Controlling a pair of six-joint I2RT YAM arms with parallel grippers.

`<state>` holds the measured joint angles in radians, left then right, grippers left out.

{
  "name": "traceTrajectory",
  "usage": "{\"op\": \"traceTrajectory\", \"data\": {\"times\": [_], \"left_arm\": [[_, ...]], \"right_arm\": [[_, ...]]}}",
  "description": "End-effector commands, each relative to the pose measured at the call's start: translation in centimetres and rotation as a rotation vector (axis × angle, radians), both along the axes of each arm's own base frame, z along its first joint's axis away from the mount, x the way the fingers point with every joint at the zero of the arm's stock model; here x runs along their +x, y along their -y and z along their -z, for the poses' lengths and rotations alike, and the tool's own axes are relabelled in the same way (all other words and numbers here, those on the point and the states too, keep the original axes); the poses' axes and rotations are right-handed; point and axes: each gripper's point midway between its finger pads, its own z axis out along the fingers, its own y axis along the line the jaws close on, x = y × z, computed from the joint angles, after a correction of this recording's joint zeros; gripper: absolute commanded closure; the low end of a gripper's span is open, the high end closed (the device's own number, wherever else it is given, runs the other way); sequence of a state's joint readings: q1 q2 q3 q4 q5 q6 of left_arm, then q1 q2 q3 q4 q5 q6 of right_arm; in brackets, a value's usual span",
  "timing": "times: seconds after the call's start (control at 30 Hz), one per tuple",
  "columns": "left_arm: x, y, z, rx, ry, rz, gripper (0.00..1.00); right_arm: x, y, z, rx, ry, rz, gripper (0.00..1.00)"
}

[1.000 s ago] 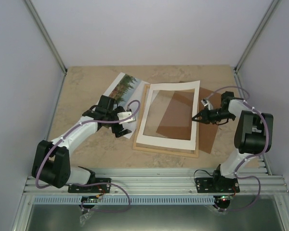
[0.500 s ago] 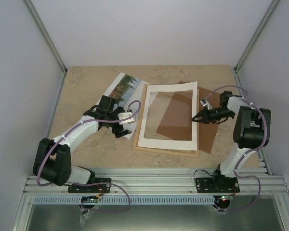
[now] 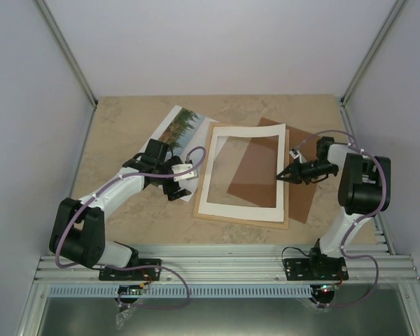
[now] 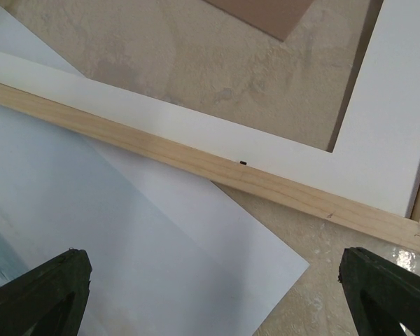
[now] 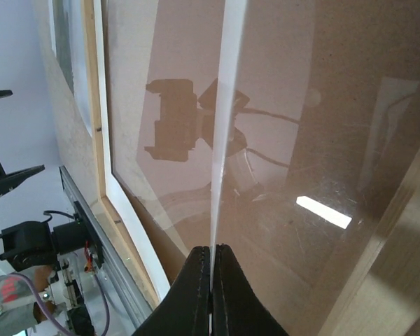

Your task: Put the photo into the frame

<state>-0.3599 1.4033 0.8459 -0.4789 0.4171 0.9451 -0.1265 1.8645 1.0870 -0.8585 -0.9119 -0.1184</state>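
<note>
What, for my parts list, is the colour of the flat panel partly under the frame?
The panel is plain brown; the top external view shows it best.

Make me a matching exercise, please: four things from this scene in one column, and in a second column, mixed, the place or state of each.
1 photo
2 white mat
3 brown panel
4 left gripper

A open, beside the frame's left side
B pinched at its right edge by the right gripper
C flat on the table, at the frame's far left corner
D partly under the frame, sticking out on the right

Pairs: 1-C, 2-B, 3-D, 4-A
</note>
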Motion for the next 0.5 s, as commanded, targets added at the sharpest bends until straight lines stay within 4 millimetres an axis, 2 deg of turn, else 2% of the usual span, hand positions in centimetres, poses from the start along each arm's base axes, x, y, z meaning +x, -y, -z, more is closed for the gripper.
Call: {"op": "traceTrajectory", "data": {"times": [0.0,0.07,0.17,0.23,0.3,0.4,0.47], "left_arm": [[0.40,0.15,-0.25,-0.003,0.022,0.017,0.01],[0.43,0.22,-0.24,-0.006,0.022,0.017,0.01],[0.41,0.23,-0.16,-0.007,0.019,0.016,0.01],[0.41,0.22,-0.15,-0.006,0.021,0.018,0.01],[0.37,0.16,-0.10,-0.003,0.022,0.019,0.01],[0.28,0.12,-0.03,-0.001,0.022,0.021,0.01],[0.26,0.14,0.00,-0.002,0.021,0.021,0.01]], "right_arm": [[0.04,-0.19,0.35,0.008,-0.016,0.019,0.99],[0.21,0.02,0.55,-0.009,-0.018,0.022,0.92],[0.36,0.19,0.48,-0.024,-0.014,0.026,0.87],[0.33,0.24,0.53,-0.033,-0.013,0.026,0.78],[0.30,0.30,0.51,-0.037,-0.010,0.027,0.66],[0.20,0.33,0.33,-0.044,-0.005,0.027,0.55],[0.06,0.48,0.20,-0.057,-0.001,0.028,0.42]]}}
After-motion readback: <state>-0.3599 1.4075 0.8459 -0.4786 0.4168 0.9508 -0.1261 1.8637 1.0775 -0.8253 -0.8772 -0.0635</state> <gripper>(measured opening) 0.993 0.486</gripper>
